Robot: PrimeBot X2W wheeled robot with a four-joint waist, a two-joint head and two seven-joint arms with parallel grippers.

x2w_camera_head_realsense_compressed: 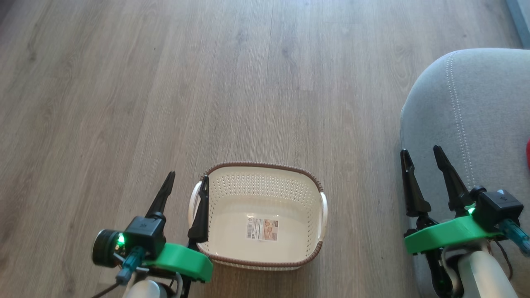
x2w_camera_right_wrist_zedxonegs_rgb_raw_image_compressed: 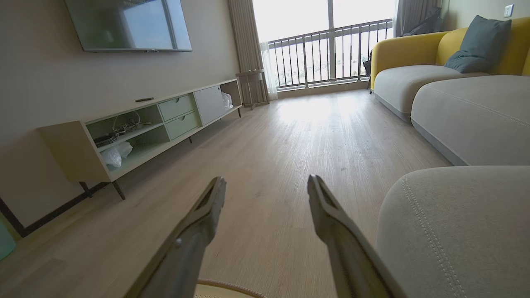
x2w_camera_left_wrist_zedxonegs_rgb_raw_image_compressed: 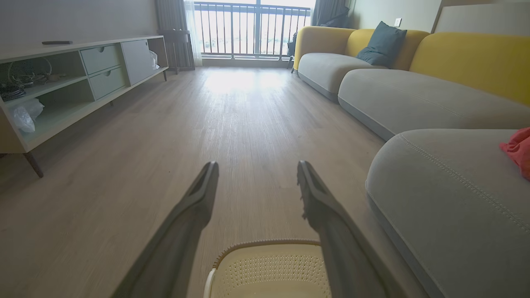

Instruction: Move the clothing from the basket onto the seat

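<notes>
The clothing [x2w_camera_head_realsense_compressed: 528,154] is a small sliver of bright red at the far right edge of the head view, lying on the seat [x2w_camera_head_realsense_compressed: 468,107]. The left wrist view shows a bit more: a crumpled red bunch [x2w_camera_left_wrist_zedxonegs_rgb_raw_image_compressed: 518,150] on top of the grey cushion, cut off by the frame. Most of it is out of frame, so its long axis can't be told, nor whether it's one garment or two. The seat has a rounded corner w/ a pale double-stitched seam & sits to the robot's right. The basket [x2w_camera_head_realsense_compressed: 256,188] stands on the wood floor [x2w_camera_head_realsense_compressed: 207,82], well apart from the clothing and left of the seat, w/ bare floor btwn them. It looks empty: the perforated walls & the paper sticker [x2w_camera_head_realsense_compressed: 262,229] on its bottom are plainly visible, no fabric inside. The left jaws hang over the basket's left handle side, spread wide apart, nothing btwn them. The right jaws hover at the seat's front edge, also wide apart & holding nothing. The clothing lies to the right of both, beyond the right jaws, so the right arm is much the nearer. Judging by the empty basket & the red fabric on the cushion, the task is prob. not done, w/ the pick still left to make.
</notes>
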